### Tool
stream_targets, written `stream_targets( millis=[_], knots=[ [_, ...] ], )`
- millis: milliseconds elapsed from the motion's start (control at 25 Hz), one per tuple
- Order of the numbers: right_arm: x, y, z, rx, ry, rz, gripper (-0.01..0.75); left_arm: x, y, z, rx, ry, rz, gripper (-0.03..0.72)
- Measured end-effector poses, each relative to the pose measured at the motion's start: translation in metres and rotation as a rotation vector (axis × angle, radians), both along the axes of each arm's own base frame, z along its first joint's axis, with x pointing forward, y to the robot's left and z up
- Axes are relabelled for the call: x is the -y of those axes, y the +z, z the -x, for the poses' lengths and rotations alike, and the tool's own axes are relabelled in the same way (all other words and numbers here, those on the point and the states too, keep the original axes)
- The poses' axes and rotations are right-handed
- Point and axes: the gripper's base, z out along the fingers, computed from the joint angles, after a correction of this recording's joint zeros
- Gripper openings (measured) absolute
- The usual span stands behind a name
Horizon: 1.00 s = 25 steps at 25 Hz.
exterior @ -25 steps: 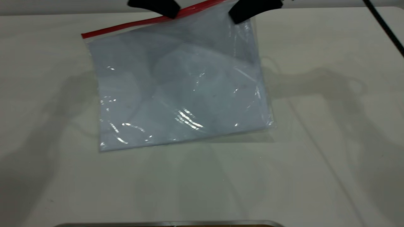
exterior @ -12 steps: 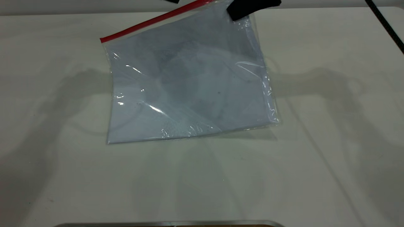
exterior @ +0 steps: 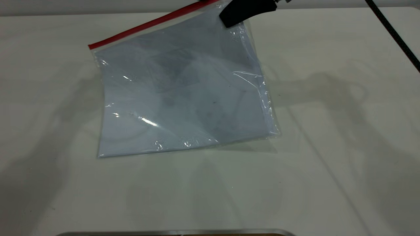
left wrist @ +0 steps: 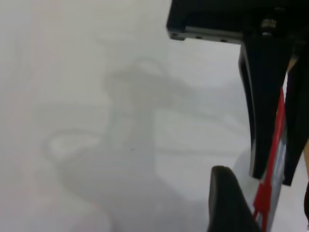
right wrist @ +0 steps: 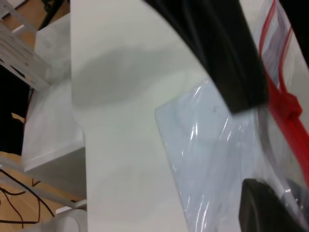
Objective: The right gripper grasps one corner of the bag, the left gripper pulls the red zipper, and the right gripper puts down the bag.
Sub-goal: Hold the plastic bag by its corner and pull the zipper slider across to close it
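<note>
The bag (exterior: 183,98) hangs slanted from its top corner, and its lower edge is down at the table. My right gripper (exterior: 226,20) is shut on that corner at the frame's top edge, beside the end of the red zipper (exterior: 147,24). From the left wrist, the right gripper (left wrist: 274,176) shows both fingers pinched on the red strip. My left gripper (left wrist: 265,193) is out of the exterior view. It stands open close by, with the red slider tab (left wrist: 263,205) in its gap beside one finger (left wrist: 227,203). The right wrist shows the tab (right wrist: 289,104) and the crinkled plastic (right wrist: 217,159).
The white table (exterior: 328,147) spreads all round the bag. A black cable (exterior: 393,32) runs down the far right. A metal rim (exterior: 177,232) lies along the near edge. Beyond the table's edge, the right wrist view shows a frame and loose wires (right wrist: 19,193).
The left gripper has slid along the red strip toward the right gripper and gone out of the exterior view. The right gripper has shifted left, carrying the bag with it.
</note>
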Motion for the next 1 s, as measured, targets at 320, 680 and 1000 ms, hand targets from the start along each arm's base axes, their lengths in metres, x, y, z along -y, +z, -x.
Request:
stream_targets(
  millis=[320, 680, 1000],
  knots=[
    [0.0, 0.0, 0.0, -0.003, 0.002, -0.004, 0.033, 0.003, -0.009, 0.0, -0.01, 0.003, -0.011, 0.375],
    [0.0, 0.0, -0.001, 0.001, -0.006, -0.001, 0.033, 0.005, -0.008, 0.002, 0.024, -0.034, -0.001, 0.051],
    [0.018, 0.003, -0.006, -0.018, -0.03, -0.04, 0.033, 0.004, -0.007, 0.0, 0.039, -0.023, 0.014, 0.051]
  ],
)
